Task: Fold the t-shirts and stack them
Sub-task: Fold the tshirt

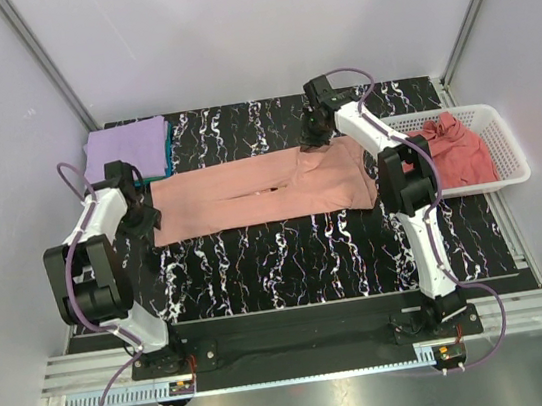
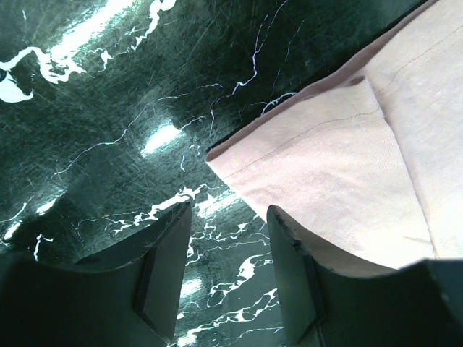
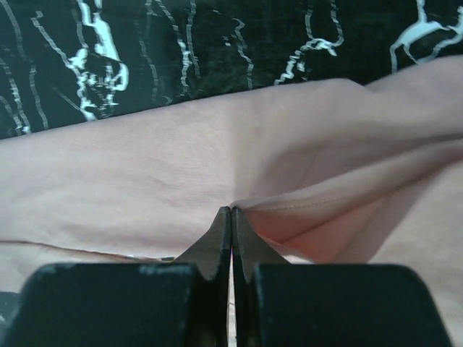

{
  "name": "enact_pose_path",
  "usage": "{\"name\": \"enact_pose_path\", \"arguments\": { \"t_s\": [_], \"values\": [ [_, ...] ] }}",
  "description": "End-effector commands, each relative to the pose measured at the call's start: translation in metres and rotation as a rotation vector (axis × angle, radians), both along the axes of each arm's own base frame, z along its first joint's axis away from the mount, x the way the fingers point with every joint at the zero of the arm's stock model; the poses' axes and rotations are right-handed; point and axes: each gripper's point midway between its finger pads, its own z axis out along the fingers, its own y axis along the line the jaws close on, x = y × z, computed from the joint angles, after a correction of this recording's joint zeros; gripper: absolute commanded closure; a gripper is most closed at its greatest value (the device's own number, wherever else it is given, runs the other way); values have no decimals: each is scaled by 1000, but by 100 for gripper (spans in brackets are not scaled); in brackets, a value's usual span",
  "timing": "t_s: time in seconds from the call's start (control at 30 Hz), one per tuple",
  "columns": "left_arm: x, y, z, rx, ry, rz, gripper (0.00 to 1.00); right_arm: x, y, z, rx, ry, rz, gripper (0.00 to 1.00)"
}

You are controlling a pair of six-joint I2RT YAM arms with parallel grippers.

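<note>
Your right fingers (image 3: 231, 217) are squeezed shut on a fold of the salmon-pink pair of trousers (image 3: 130, 173), and your left fingers (image 2: 229, 211) are spread apart with its corner just in front of them on the worktop (image 2: 108, 116).

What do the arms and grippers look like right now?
Both the left arm and right arm have white links with chunky black joint housings, and a thin purple cable loops along each. The left gripper and right gripper have black, flat, tapering fingers.
</note>
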Motion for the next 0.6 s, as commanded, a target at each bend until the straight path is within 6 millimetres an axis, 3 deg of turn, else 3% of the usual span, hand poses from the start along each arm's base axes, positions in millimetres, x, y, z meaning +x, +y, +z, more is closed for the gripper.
{"name": "enact_pose_path", "arguments": {
  "t_s": [0.0,0.1,0.2,0.23,0.33,0.37,0.47,0.53,0.57],
  "values": [
    [-4,5,10,38,-22,1,48,13,25,19,78,-84,78,100],
    [-6,6,10,45,-13,2,48,15,34,12,96,-73,91,99],
    [-8,8,12,56,-9,1,48,19,38,15,115,-85,104,92],
    [-9,9,13,60,-8,4,48,20,38,16,111,-88,101,78],
    [-12,12,12,78,3,2,46,24,28,27,59,-105,74,47],
    [-12,13,12,83,5,-1,46,29,24,40,42,-132,59,46],
    [-17,14,8,93,20,-9,43,21,3,55,-24,-109,25,46],
    [-19,11,0,79,27,-22,42,9,-15,69,-62,-86,8,47],
    [-21,7,-3,56,29,-37,42,1,-24,65,-85,-57,-5,50]
  ]
}}
